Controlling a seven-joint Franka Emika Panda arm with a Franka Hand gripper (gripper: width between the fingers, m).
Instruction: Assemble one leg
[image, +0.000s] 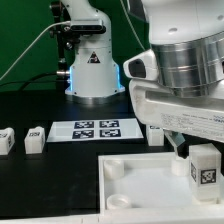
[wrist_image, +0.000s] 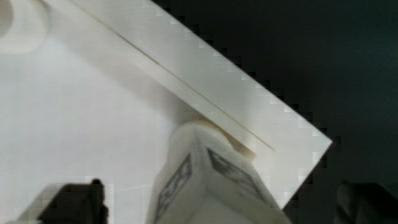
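Observation:
A white leg (image: 203, 166) with a black-and-white tag stands upright at the near right corner of the large white panel (image: 130, 178). In the wrist view the leg (wrist_image: 217, 180) runs down between my fingers, its far end at the panel's corner (wrist_image: 107, 120). My gripper (wrist_image: 210, 202) straddles the leg. Bare white panel shows between the left finger (wrist_image: 75, 205) and the leg, so the jaws stand open around it. In the exterior view the gripper (image: 198, 152) hangs over the leg, with a dark finger (image: 178, 148) just beside it.
Two loose legs (image: 5, 140) (image: 36, 138) lie at the exterior view's left and another (image: 155, 130) behind the panel. The marker board (image: 95, 128) lies mid-table. The robot base (image: 92, 70) stands at the back.

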